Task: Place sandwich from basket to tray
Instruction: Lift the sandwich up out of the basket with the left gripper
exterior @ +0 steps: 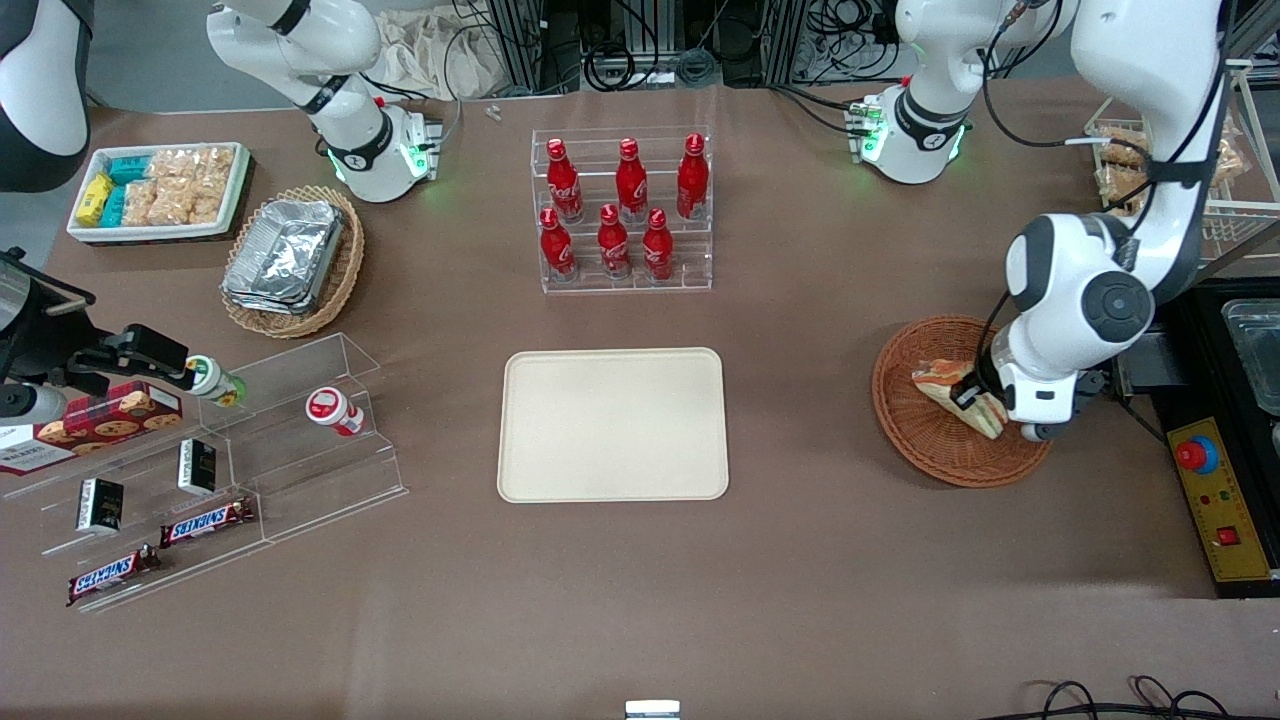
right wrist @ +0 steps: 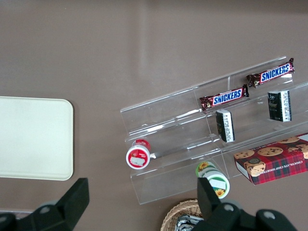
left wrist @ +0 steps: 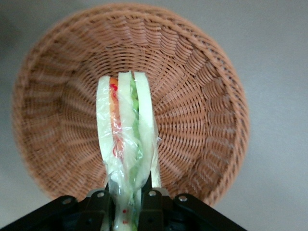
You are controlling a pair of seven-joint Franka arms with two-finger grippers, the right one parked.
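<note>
Sandwich (left wrist: pixel 126 144) pinched by the gripper (left wrist: pixel 126 204) over the basket (left wrist: pixel 202 96).

The fingers are clamped on one end of the plastic-wrapped wedge, which sits in or just above the basket, well apart from the tray (exterior: pixel 612 424). It looks light, soft and slippery in its wrap, so a gentle hold across the bread faces suits it. Its long axis runs straight out from the gripper, layered edge facing the wrist camera.
</note>
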